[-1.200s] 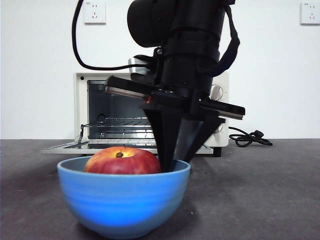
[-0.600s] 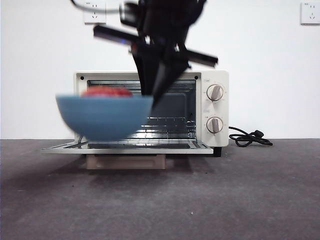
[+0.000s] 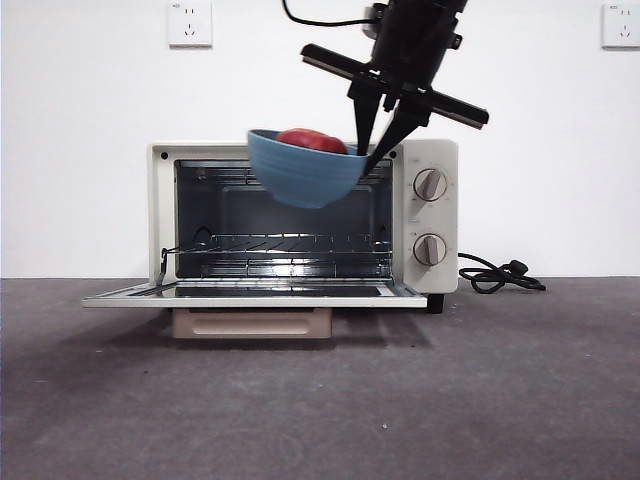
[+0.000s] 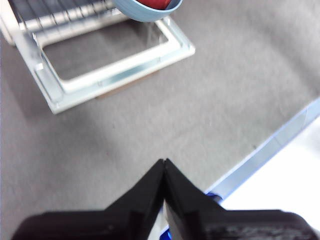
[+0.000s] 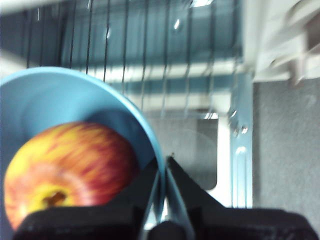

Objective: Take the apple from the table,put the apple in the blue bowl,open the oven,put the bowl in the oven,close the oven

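My right gripper (image 3: 372, 152) (image 5: 162, 172) is shut on the rim of the blue bowl (image 3: 303, 172) (image 5: 65, 100), holding it tilted in the air in front of the top of the oven's (image 3: 300, 215) opening. The red apple (image 3: 312, 140) (image 5: 67, 172) lies inside the bowl. The oven door (image 3: 250, 294) (image 4: 120, 67) hangs fully open and flat, with the wire rack (image 3: 280, 243) bare inside. My left gripper (image 4: 164, 167) is shut on nothing, hovering over the table (image 4: 165, 115) away from the oven; the bowl (image 4: 147, 7) shows at that view's edge.
The oven's two knobs (image 3: 430, 215) sit right of the opening. A black cord (image 3: 495, 275) lies on the table right of the oven. The table's light edge strip (image 4: 270, 150) runs near my left gripper.
My right gripper has lifted the bowl with the apple off the table near the camera, carrying it up and back toward the oven opening, and the bowl now tilts.
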Motion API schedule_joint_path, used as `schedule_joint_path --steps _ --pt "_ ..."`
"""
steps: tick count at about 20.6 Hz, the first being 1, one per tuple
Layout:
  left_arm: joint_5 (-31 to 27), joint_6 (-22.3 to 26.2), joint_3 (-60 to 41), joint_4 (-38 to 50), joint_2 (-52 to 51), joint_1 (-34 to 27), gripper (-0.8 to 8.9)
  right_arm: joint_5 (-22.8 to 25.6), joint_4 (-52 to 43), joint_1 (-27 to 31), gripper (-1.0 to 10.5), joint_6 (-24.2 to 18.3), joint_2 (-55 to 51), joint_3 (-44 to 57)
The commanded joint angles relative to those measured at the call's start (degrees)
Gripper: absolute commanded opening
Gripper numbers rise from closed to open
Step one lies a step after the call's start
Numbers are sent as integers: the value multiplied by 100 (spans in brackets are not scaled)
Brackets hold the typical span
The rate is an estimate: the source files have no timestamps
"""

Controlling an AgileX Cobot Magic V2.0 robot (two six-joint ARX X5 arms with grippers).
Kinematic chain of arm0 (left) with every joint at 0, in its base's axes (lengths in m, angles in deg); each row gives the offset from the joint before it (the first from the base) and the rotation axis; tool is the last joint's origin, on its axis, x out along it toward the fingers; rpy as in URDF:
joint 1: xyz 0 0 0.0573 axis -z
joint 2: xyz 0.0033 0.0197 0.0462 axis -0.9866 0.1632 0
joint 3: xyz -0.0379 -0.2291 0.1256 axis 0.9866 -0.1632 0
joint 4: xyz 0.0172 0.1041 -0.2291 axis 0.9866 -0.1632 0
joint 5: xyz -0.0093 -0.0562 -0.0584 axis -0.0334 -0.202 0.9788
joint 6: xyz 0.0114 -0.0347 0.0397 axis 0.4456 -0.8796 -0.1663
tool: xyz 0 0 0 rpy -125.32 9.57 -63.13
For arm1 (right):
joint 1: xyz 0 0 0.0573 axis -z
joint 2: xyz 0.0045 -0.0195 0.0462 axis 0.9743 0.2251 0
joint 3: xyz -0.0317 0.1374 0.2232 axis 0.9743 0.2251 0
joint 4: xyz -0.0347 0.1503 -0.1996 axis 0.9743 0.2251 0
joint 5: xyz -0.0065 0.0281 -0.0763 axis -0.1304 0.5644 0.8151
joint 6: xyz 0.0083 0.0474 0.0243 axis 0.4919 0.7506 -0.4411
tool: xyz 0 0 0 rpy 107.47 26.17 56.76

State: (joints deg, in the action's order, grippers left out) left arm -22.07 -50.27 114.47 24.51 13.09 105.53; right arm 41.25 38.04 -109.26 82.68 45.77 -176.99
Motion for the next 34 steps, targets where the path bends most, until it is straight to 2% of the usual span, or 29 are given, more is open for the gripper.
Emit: schedule_joint_path --steps 1,6,11,15,18,22,34 --pt "-9 83 -15 63 -9 15 -6 -146 -81 203 -12 330 96 -107" --pt "-4 87 -15 76 -9 15 -6 -286 350 308 -12 223 474 -538" --pt "13 87 -13 109 13 15 -6 -343 1145 286 -12 160 1547 -1974" --pt "11 83 -13 109 13 15 -6 -258 1576 348 -12 380 2184 -2828" --pt "9 83 -13 109 13 15 -6 -107 1611 345 -12 555 2277 -2848" --pt "7 83 -13 107 13 15 -6 313 1666 341 -12 566 2280 -2848" --pt "7 83 -13 105 13 15 -5 496 1696 341 11 573 2282 -2841"
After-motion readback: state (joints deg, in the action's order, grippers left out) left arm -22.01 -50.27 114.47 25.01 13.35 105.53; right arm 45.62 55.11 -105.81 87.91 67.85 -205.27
